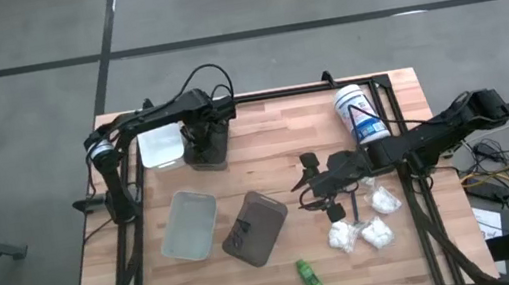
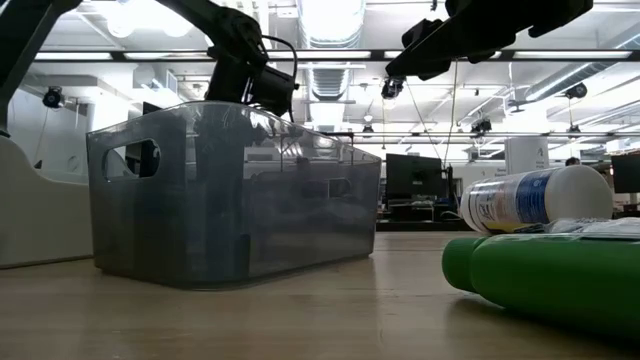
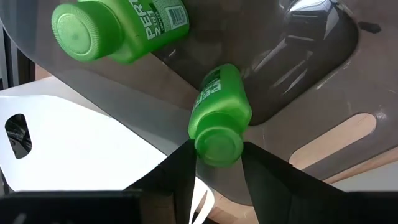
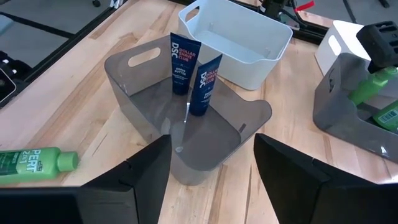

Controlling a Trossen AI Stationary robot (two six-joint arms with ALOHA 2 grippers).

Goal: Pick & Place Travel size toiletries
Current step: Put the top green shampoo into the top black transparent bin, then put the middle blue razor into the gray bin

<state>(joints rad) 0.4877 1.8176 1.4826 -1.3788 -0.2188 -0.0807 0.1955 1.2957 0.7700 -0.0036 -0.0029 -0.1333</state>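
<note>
Right wrist view: two blue sticks [image 4: 193, 74] inside tray [image 4: 249, 118].

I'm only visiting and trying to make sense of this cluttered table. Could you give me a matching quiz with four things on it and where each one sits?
Things:
1. blue tubes
2. white packets
3. white tub
4. lone green bottle

Places:
A. on its side, back right corner
B. alone near the front edge
C. standing in the brown tray
D. clustered at the right side

Pairs: 1-C, 2-D, 3-A, 4-B
</note>
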